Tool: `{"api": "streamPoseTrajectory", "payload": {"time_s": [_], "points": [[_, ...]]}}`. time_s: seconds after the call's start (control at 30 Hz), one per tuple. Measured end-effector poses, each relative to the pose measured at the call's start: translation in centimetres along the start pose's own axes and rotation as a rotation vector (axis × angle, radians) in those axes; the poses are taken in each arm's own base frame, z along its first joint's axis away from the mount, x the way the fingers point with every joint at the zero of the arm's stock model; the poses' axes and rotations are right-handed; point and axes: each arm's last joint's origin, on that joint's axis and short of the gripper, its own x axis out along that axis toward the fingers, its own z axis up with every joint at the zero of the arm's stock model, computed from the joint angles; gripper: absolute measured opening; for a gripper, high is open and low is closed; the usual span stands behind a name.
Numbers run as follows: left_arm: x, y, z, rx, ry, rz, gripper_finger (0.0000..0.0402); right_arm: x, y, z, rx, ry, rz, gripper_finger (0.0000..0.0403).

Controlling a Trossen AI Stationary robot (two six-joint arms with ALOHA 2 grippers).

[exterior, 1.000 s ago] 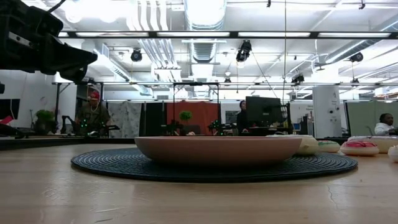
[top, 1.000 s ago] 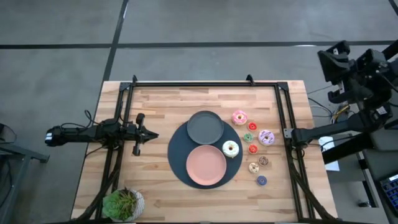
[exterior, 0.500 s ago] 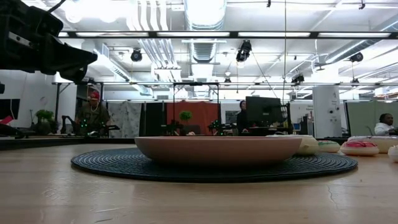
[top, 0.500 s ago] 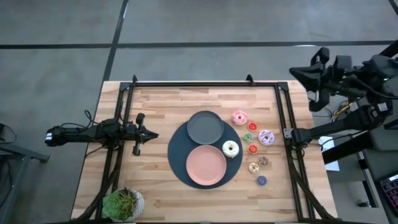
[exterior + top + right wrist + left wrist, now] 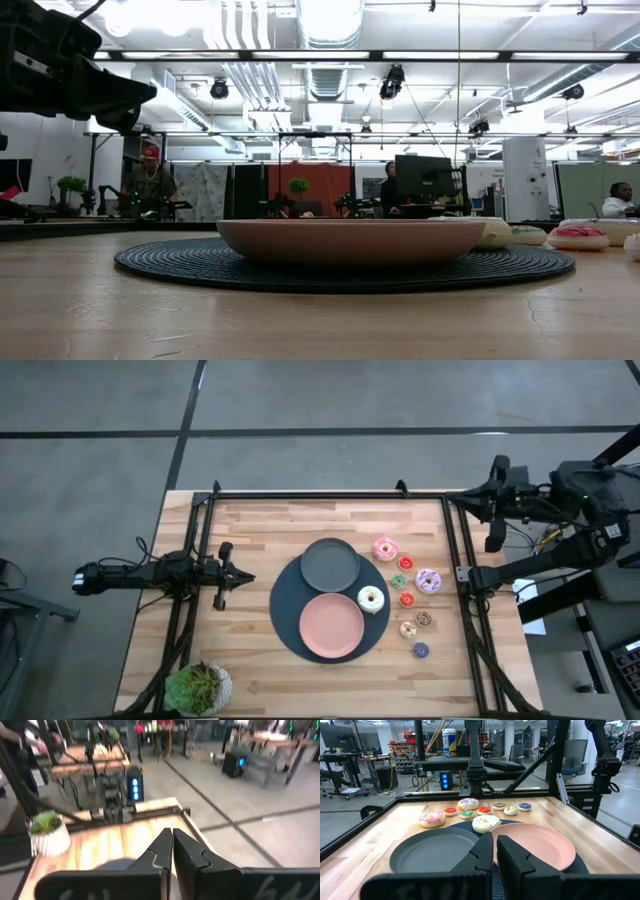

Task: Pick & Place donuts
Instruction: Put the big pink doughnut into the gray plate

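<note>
Two dark jointed arms, black angular fingers (image 5: 512,855)

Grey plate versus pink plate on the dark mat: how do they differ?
The grey plate is smaller than the pink plate. The grey plate sits at the mat's far edge, overhanging it slightly; the pink plate lies nearer the table's front, fully on the mat. The white donut sits beside the pink plate's rim, apart from the grey one. Both are round, flat and hold nothing.
</note>
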Motion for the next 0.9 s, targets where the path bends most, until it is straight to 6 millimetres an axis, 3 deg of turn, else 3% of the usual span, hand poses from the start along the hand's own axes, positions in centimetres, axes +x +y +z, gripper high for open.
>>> {"api": "streamPoseTrajectory", "payload": {"time_s": [0.43, 0.9], "points": [[0.0, 0.0, 0.0, 0.0, 0.001, 0.0, 0.0, 3.9, 0.9, -2.2, -0.121, 0.331, -0.034, 0.0009], [0.0, 0.0, 0.0, 0.0, 0.0, -0.001, 0.0, 9.3, 2.4, -2.9, -0.304, 0.488, -0.018, 0.0009]]}}
